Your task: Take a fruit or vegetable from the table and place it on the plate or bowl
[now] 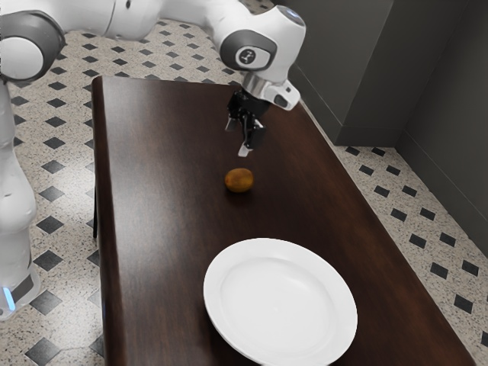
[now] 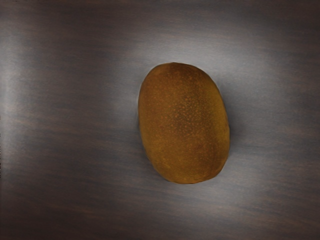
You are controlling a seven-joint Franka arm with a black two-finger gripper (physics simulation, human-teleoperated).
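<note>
— Starting from the exterior view, how far have we got?
— No step is done yet, we judge. Our gripper (image 1: 241,140) hangs above the dark table (image 1: 152,198), fingers spread and empty. The kiwi (image 1: 239,180) lies on the wood just below it, untouched. The white plate (image 1: 280,301) sits bare, well apart from the fruit.
— And the wrist view?
— The kiwi (image 2: 183,122) lies directly under our hand. Descent, grasp, carry and release are all left.

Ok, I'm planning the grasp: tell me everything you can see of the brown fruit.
The brown fruit is a whole, kiwi-like oval with finely speckled, matte golden-brown skin. It lies on its side on the dark wooden table, touching nothing else, between the white plate and the open gripper hanging above it.
</note>
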